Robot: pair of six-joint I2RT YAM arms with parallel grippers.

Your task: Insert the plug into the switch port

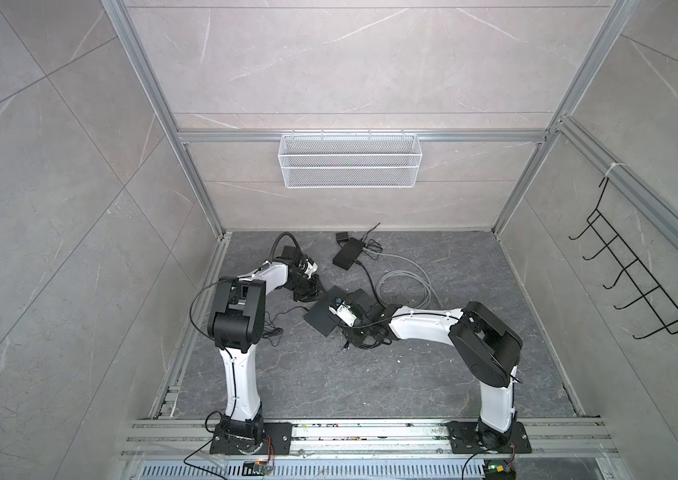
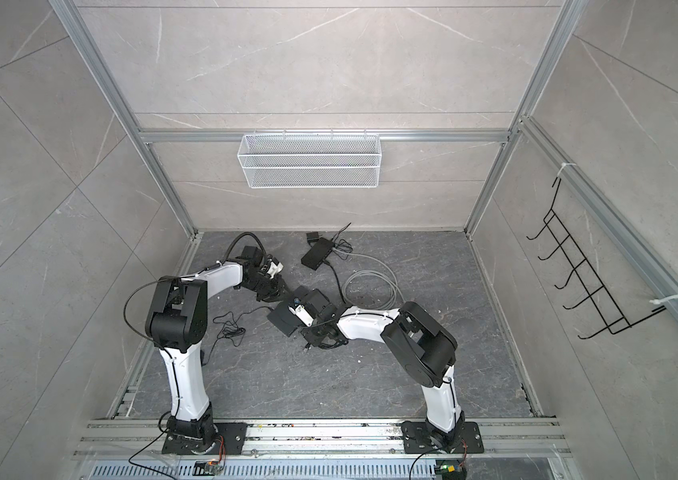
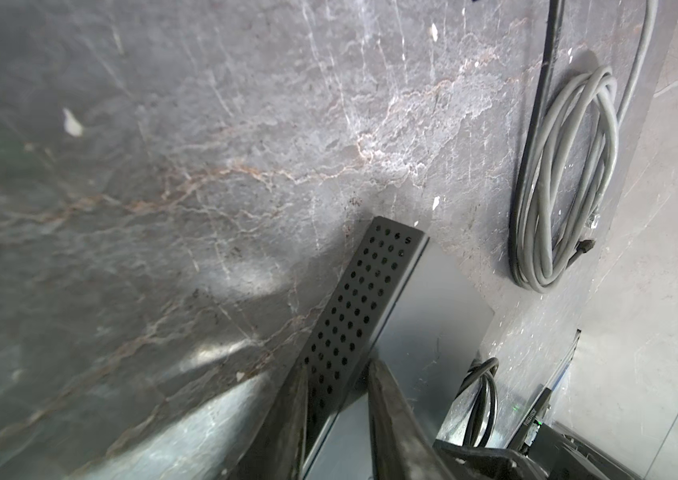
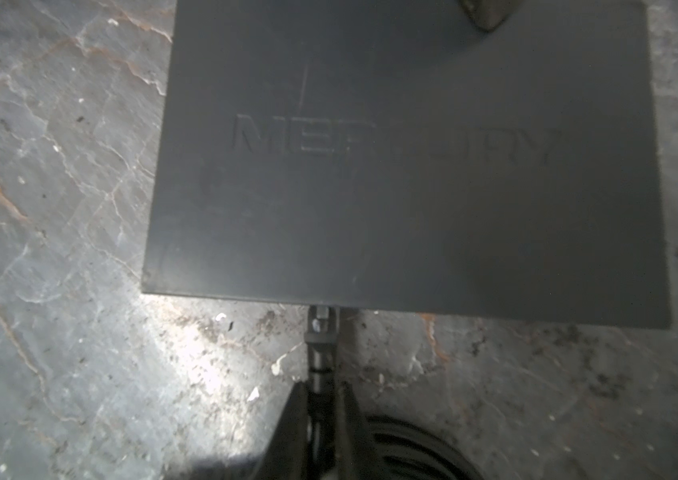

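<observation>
At mid-frame in a top view, reaching low with two arms, left arm (image 1: 271, 276) and right arm (image 1: 424, 326). Clamping one switch (image 3: 354, 307) by the perforated edge in left jaws; pinching one plug (image 4: 320, 328) at its side in right jaws.

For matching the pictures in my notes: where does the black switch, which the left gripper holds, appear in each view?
Both top views: the switch lies mid-floor, between the two arms.
Left wrist: perforated side, between the left gripper fingers.
Right wrist: fills the picture beyond the plug.
Shared landmark: grey cable coil, absent from the right wrist view.
</observation>
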